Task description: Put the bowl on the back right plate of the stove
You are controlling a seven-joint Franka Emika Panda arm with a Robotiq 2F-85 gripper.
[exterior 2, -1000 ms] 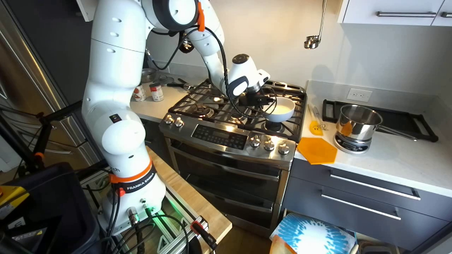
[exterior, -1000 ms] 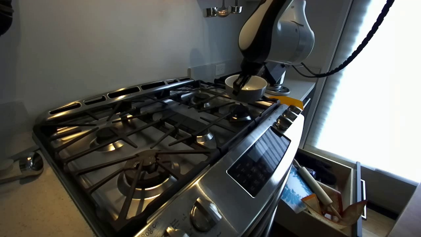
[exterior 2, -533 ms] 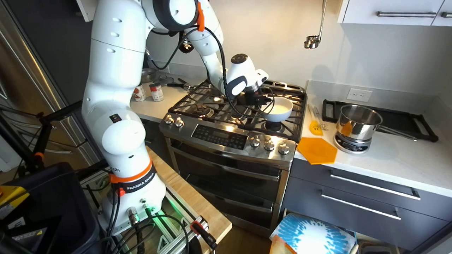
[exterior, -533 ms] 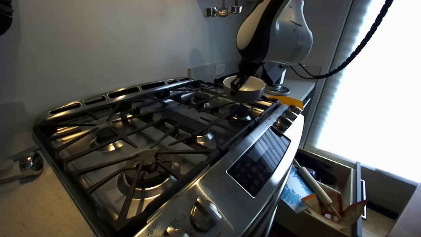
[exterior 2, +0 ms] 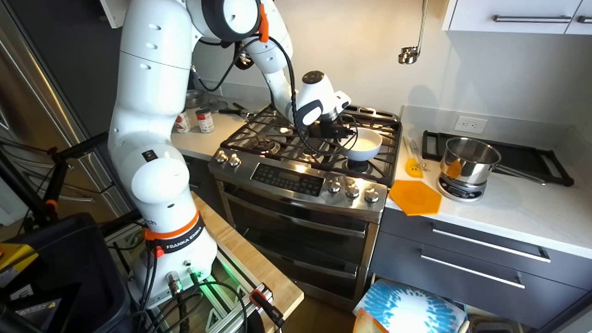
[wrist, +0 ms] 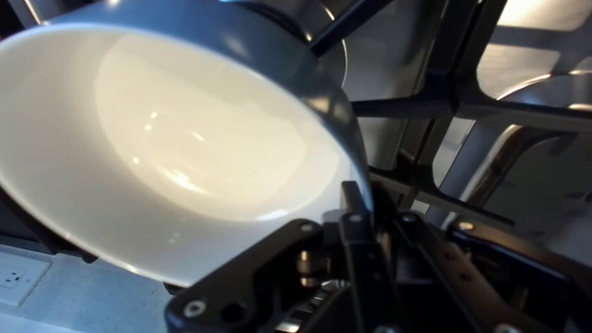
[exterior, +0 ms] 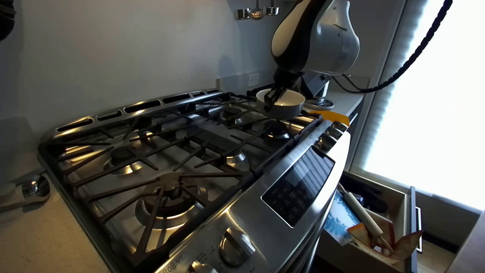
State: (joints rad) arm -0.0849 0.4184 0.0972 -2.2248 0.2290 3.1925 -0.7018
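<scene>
Jaws pinch the bowl point(exterior 2: 364, 147) by its rim, seemingly resting on the grate over the front right burner point(exterior 2: 358, 166) of the stove point(exterior 2: 286, 179). Likely the release step: next, open the jaws and let go of the bowl.

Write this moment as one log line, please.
black metal gripper: shut on rim of round cream-white bowl | bowl: over dark round front right burner | dark round back right burner: not reached
</scene>
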